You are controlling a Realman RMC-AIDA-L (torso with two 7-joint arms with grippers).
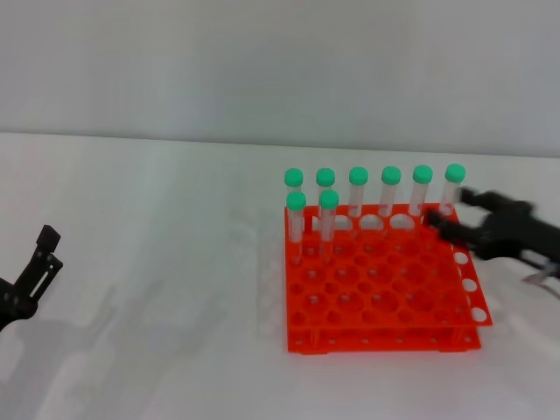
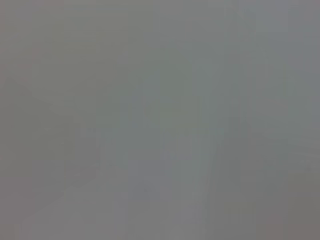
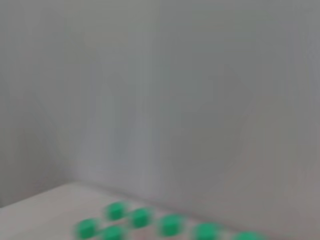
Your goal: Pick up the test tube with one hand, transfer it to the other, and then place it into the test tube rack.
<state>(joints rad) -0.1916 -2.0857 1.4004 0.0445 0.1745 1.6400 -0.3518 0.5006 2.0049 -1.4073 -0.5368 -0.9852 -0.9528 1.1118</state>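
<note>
The orange-red test tube rack (image 1: 385,302) stands on the white table right of centre. Several green-capped tubes stand upright in its far rows, and their caps (image 3: 141,218) show blurred in the right wrist view. The test tube (image 1: 453,179) at the far right corner of the rack lies behind the spread fingers of my right gripper (image 1: 448,208), which reaches in from the right and is open; I cannot tell whether the fingers touch it. My left gripper (image 1: 48,249) is held raised at the left edge, far from the rack, open and holding nothing.
The white table (image 1: 157,262) runs out left of the rack, with a grey wall (image 1: 262,61) behind. The left wrist view shows only flat grey.
</note>
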